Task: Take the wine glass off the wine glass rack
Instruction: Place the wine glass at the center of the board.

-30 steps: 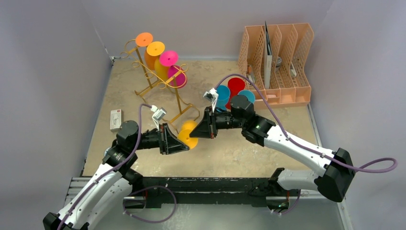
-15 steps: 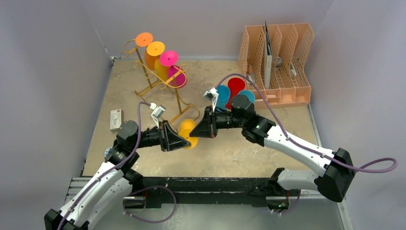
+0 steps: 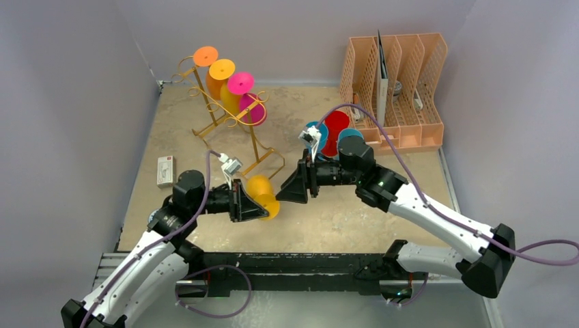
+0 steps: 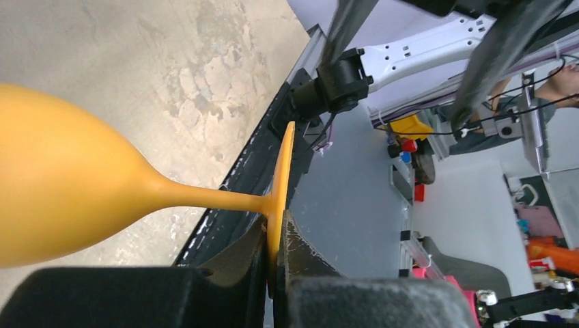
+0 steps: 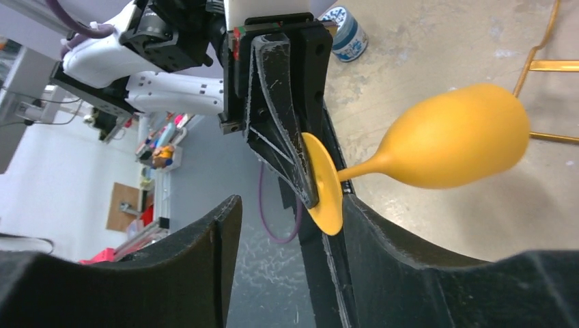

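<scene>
A yellow wine glass (image 3: 261,190) is held clear of the gold wine glass rack (image 3: 232,113), suspended on its side above the tabletop (image 3: 341,212) just in front of the rack's wire base. Its flat foot is pinched edge-on between the fully closed fingers of the left gripper (image 3: 265,206), and the stem and bowl are pointed away from the wrist. The clamp on the foot is confirmed in the left wrist view, where the disc is seen sandwiched between the two black fingers (image 4: 300,253). The right gripper (image 3: 281,194) is positioned directly opposite, near the glass but apart from it, with its jaws parted about halfway and nothing held; in its own wrist view the glass's foot is framed between the spread fingers (image 5: 225,225) without being touched. Three more glasses in orange, amber and pink are hung upside down along the rack's rails. Red and blue cups (image 3: 336,125) are grouped behind the right arm, a peach lattice file organiser (image 3: 399,82) is set at the far right, and a small white box (image 3: 164,171) is laid at the left edge.
</scene>
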{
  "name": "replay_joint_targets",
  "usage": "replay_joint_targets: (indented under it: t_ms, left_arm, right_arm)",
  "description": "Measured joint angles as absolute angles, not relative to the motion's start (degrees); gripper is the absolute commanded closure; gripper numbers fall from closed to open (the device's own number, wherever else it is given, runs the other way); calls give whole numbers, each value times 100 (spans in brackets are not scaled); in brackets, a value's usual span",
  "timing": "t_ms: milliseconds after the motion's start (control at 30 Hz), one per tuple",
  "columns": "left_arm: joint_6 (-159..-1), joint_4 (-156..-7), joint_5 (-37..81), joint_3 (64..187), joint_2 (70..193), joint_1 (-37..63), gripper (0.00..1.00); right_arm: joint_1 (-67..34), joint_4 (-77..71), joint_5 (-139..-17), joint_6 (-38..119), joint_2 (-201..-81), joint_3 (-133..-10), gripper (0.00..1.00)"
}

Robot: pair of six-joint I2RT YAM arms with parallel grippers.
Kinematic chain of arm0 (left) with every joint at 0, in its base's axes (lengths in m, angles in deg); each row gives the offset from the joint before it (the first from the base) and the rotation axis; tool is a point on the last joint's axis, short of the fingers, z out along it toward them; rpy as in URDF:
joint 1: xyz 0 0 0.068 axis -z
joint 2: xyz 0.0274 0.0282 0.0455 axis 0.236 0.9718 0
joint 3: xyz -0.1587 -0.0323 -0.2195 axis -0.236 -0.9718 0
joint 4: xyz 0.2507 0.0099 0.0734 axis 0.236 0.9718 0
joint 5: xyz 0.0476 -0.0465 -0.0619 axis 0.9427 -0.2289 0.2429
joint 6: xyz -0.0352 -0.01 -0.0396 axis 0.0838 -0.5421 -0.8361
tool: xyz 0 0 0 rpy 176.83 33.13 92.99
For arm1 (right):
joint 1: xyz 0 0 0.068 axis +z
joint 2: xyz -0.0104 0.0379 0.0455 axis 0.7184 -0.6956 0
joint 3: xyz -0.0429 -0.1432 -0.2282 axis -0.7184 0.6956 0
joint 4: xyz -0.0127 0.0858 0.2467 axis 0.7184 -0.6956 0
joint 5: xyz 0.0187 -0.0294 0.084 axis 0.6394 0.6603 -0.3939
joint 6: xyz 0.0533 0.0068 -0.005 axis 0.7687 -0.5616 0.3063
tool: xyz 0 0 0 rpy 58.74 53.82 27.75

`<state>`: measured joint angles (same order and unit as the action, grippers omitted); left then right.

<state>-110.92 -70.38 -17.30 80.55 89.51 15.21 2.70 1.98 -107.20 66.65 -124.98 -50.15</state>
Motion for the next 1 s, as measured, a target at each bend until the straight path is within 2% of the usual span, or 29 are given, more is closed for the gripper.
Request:
replay_joint_targets:
  t_ms: [200, 400, 633, 1000]
  left_arm:
    - [-10145, -6223, -1468, 8464, 8709, 1617, 100]
    - [-8895, -6070, -1499, 8827, 8411, 1644, 100]
    - [-7243, -5755, -1713, 9008, 9100, 1644, 100]
    - [-4843, -5418, -2520, 9026, 8800, 1644, 100]
  right_arm:
    - [268, -1299, -9522, 6063, -12126, -5682, 34]
    - [40, -2333, -8624, 5814, -12140, -6080, 34]
    - [-1004, -2801, -9068, 6098, -12535, -6379, 32]
    - [-1057, -2591, -10493, 6050, -12655, -6617, 31]
